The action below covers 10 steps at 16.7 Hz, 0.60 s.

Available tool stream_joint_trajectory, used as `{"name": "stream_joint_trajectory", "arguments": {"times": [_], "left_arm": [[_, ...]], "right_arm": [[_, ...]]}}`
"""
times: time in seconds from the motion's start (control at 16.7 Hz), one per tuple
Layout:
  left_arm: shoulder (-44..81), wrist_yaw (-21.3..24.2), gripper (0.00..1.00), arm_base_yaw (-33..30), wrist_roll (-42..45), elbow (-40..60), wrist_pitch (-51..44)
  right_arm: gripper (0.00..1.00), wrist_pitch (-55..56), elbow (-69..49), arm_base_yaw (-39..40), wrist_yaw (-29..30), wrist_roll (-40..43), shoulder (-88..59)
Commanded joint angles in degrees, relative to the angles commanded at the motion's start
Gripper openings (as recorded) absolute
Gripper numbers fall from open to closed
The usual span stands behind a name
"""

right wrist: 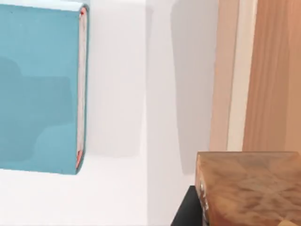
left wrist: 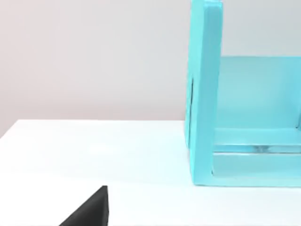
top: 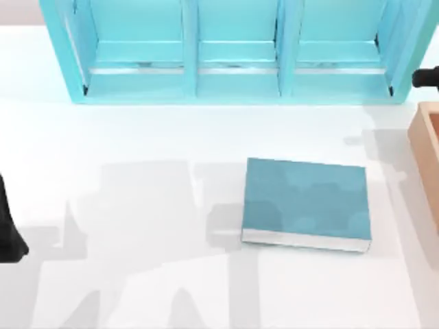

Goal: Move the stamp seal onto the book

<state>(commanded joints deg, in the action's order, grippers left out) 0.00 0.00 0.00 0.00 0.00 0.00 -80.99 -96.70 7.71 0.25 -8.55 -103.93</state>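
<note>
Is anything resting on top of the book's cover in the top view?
No. The book lies flat on the white table with its teal cover bare, and nothing sits on it.

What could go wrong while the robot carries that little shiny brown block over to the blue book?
1. The small glossy orange-brown stamp seal seems pinched by the right end effector close beside the tan wooden box; swinging sideways could knock the box wall.
2. The thick teal-blue hardcover book lies apart across bare white table, so a loose grip might drop the seal short.
The left arm sits parked at the table's left edge.
</note>
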Motion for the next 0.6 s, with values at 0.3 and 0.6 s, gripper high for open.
{"name": "stream_joint_trajectory", "arguments": {"times": [0.3,0.6], "left_arm": [[0.0,0.0,1.0,0.0,0.0,0.0,0.0],[0.0,0.0,1.0,0.0,0.0,0.0,0.0]], "right_arm": [[0.0,-0.8,0.4,0.5,-0.1,-0.5,-0.3],[0.0,0.6,0.7,4.0,0.5,-4.6,-3.5]]}}
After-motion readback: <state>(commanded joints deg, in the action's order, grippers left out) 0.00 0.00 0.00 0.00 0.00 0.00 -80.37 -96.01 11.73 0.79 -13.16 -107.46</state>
